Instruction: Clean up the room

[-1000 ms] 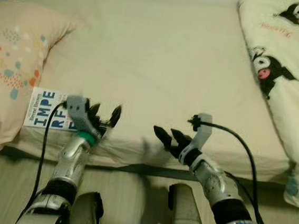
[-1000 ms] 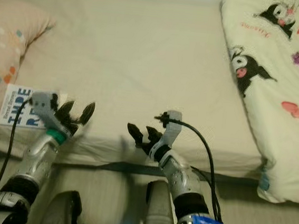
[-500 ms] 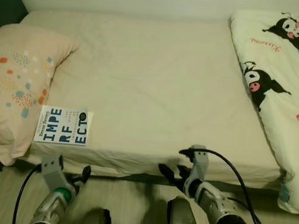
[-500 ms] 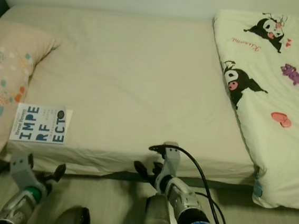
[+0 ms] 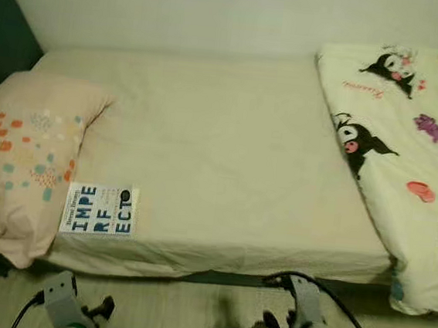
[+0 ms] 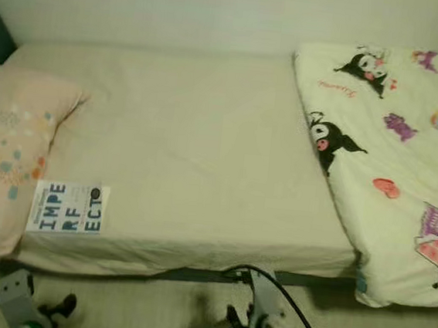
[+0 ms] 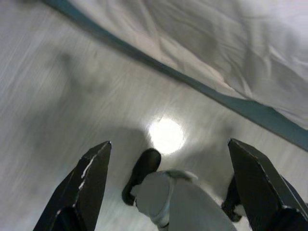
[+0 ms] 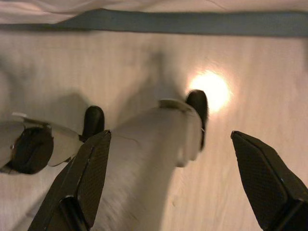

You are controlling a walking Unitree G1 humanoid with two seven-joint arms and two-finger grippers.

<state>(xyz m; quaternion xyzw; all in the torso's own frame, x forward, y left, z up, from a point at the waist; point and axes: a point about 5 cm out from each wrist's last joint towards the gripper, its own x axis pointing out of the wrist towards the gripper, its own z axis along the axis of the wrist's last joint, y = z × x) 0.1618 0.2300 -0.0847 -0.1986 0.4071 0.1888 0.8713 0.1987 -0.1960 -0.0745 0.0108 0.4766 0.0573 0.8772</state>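
Left gripper [image 7: 168,187] spread wide, empty, low over pale floor [image 7: 72,110]. Right gripper [image 8: 173,183] likewise spread, empty, above what looks like the robot's own leg. Beyond, book [image 5: 98,210] flat at mattress [image 5: 227,165] edge, touching pillow [image 5: 22,153]; cartoon blanket [image 5: 407,143] right.

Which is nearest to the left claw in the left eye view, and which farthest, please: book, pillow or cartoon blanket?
1. Book, on the bed's near left edge, just above the left claw.
2. Pillow, further left, beside the book.
3. Cartoon blanket, far right.
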